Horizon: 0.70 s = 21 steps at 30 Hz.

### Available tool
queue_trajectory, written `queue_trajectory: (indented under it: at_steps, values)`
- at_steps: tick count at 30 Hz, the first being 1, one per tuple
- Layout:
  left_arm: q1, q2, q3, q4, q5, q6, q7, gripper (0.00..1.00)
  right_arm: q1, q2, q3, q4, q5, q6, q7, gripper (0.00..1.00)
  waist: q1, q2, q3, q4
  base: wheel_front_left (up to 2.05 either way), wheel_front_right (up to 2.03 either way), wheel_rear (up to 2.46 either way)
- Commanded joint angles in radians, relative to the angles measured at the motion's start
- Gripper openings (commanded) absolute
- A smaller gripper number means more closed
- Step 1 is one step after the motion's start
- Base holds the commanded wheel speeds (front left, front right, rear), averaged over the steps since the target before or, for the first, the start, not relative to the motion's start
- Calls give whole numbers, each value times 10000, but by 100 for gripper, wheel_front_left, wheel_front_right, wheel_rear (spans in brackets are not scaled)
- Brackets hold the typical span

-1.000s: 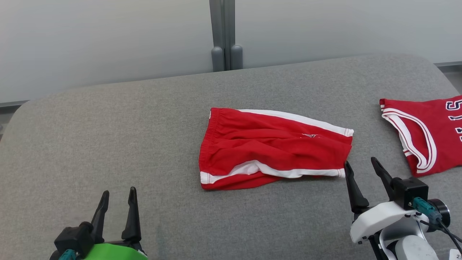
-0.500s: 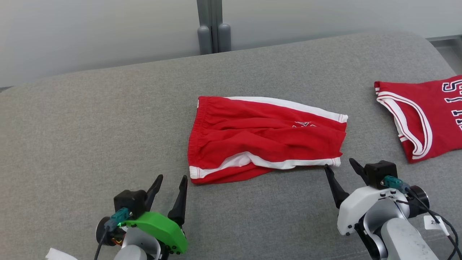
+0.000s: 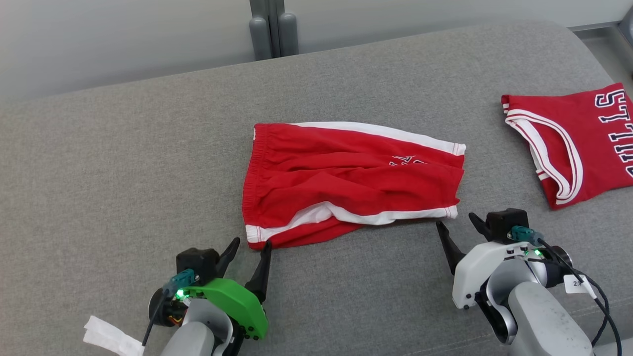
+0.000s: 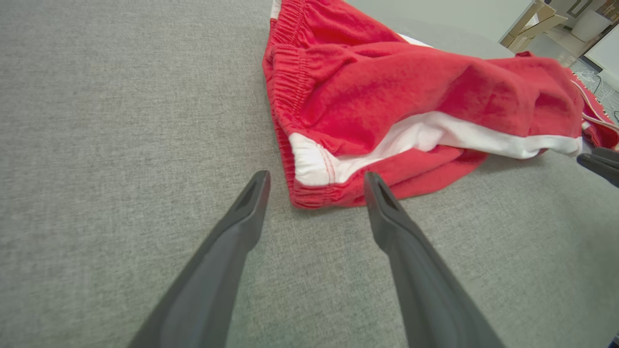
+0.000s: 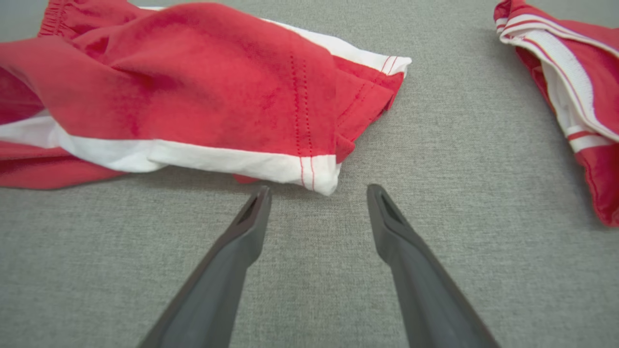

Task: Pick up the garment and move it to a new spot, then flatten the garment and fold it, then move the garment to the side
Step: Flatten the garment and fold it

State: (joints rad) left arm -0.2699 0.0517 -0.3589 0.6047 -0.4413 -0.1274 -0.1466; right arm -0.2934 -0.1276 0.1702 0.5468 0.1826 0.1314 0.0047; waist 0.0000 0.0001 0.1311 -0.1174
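Left gripper (image 3: pixel 251 243) and right gripper (image 3: pixel 455 220) stood spread, holding nothing, tips just beside the near corners of wrinkled red fabric shorts (image 3: pixel 351 178), white-striped, lying mid grey upholstered surface (image 3: pixel 99 173) — which stretched broadly leftward.

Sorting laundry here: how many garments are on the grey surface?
2. The shorts lie in the middle; the jersey lies to the right, cut off by the head view's edge. Others may lie out of frame.

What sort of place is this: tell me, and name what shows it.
Likely an indoor lab or test room set up for garment folding: a grey fabric-covered table, plain pale wall panels behind it, and red shorts and a red jersey laid out.
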Motion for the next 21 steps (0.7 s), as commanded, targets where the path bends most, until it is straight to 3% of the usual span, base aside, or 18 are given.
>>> queue_trajectory:
  at_steps: [1,21]
  values:
    - [-226,20,-36,97,-120,-42,-73,100,-173,40,61,101,108,-17,-102,100,0,-1,6,1,0,0,0]
    - [-1159,11,-422,1065,-717,-12,62,100,-1112,-24,964,1077,703,-17,-525,100,0,-1,337,82,0,0,0]
